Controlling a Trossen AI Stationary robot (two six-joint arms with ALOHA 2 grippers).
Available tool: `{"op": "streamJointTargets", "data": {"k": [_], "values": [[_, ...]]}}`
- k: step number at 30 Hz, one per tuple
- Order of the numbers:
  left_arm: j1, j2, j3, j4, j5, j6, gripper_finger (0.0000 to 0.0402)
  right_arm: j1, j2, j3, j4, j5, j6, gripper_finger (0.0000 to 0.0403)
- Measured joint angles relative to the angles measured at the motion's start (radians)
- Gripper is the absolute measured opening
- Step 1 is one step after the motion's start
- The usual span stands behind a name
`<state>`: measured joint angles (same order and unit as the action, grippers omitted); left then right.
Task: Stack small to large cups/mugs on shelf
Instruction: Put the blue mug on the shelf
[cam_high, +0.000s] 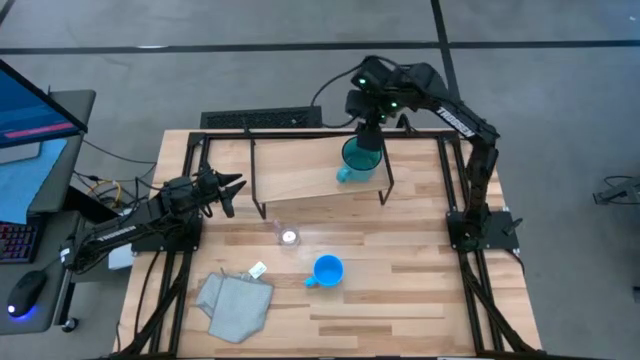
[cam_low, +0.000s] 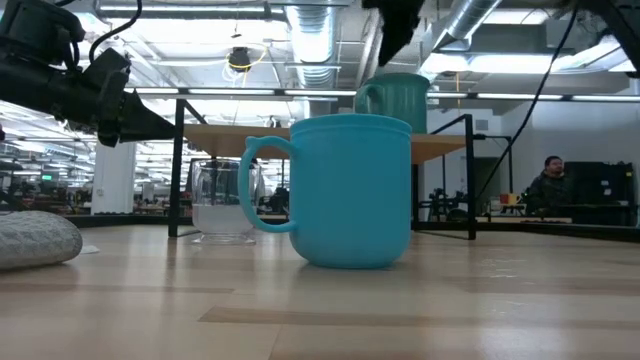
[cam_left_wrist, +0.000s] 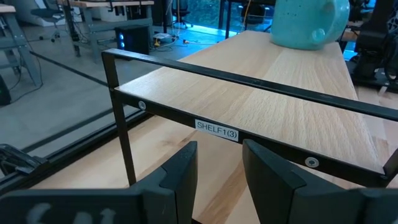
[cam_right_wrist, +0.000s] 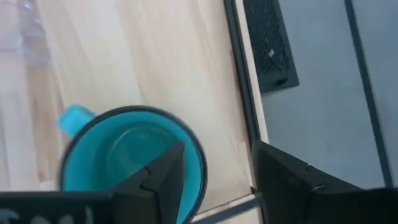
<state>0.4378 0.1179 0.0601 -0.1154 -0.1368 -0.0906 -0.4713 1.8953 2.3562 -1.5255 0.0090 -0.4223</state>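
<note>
The teal mug (cam_high: 358, 158) stands upright on its base at the right end of the shelf (cam_high: 300, 178); it also shows in the low view (cam_low: 395, 100) and the left wrist view (cam_left_wrist: 308, 22). My right gripper (cam_right_wrist: 219, 177) is open just above the mug's rim, one finger over its inside and one outside, clear of it in the low view (cam_low: 395, 35). The bright blue mug (cam_high: 327, 270) stands on the table in front of the shelf. The clear glass cup (cam_high: 289, 237) stands on the table near the shelf's front. My left gripper (cam_left_wrist: 221, 174) is open and empty at the shelf's left end.
A grey cloth (cam_high: 235, 305) and a small white tag (cam_high: 258, 269) lie near the table's front left. The shelf's black wire legs (cam_high: 385, 190) stand on the table. A black box (cam_high: 260, 118) sits behind the table. A person (cam_low: 550, 185) sits far off in the room.
</note>
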Motion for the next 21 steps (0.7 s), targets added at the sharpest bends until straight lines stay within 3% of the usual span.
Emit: {"op": "streamJointTargets", "data": {"k": [8,17,21], "values": [[0.0,0.0,0.0,0.0,-0.001,-0.001,0.0119,0.009,-0.142,-0.004,-0.026,-0.011,0.083,0.0151],[0.0,0.0,0.0,0.0,-0.001,-0.004,0.0119,0.039,-0.268,-0.004,-0.046,-0.137,0.159,0.0014],[0.0,0.0,0.0,0.0,-0.001,-0.051,0.0119,0.068,-0.295,-0.005,-0.046,-0.163,0.169,0.0015]]}}
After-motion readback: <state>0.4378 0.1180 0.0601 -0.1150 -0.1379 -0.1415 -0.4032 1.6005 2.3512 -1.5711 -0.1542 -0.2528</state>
